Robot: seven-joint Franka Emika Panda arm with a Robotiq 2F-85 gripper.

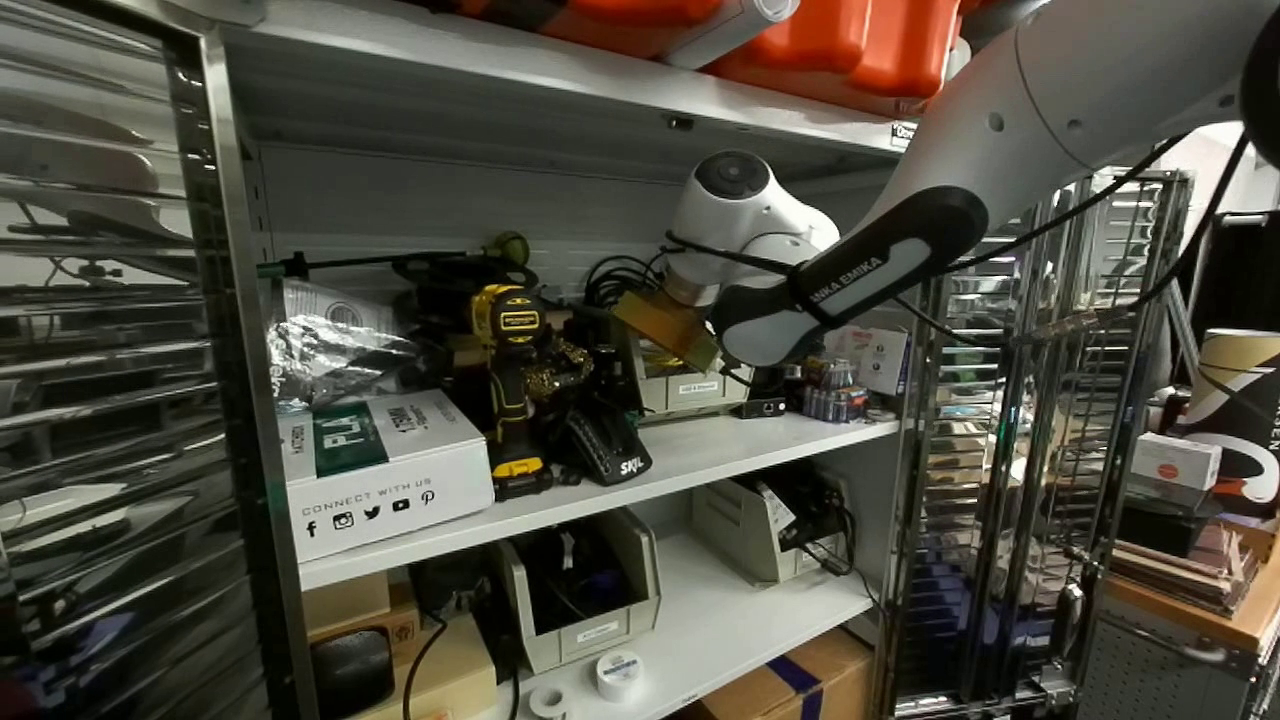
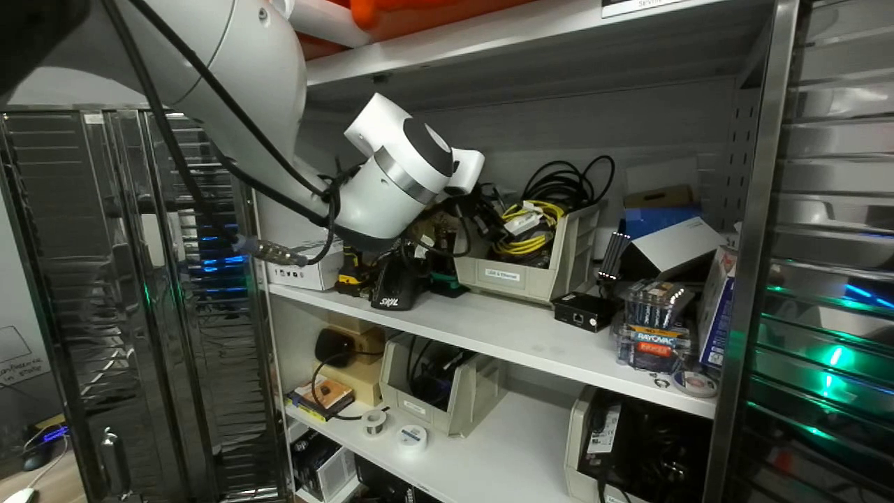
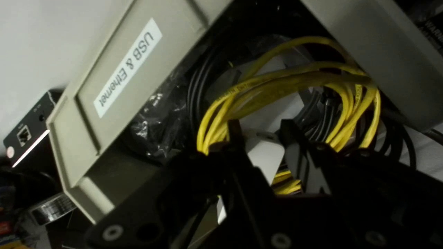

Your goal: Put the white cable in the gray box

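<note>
"So, what's biggest?"

"The cabinet (image 1: 450, 200), with the robot arm (image 1: 950, 150) stretched over one shelf (image 2: 510, 328)."

"And the gray box (image 2: 576, 244)?"

"On that shelf, marked USB & Ethernet, yellow cords (image 3: 273, 90) looped inside."

"The claw (image 3: 263, 133)?"

"Over the box — fingertips (image 3: 290, 129) apart, a white block (image 3: 265, 157) between them. Whether they're squeezing it, I can't tell."

"And the white cable?"

"I can't pick out its cord for sure, nor tell whether that block — among the yellow cords in the box — is part of it."
</note>
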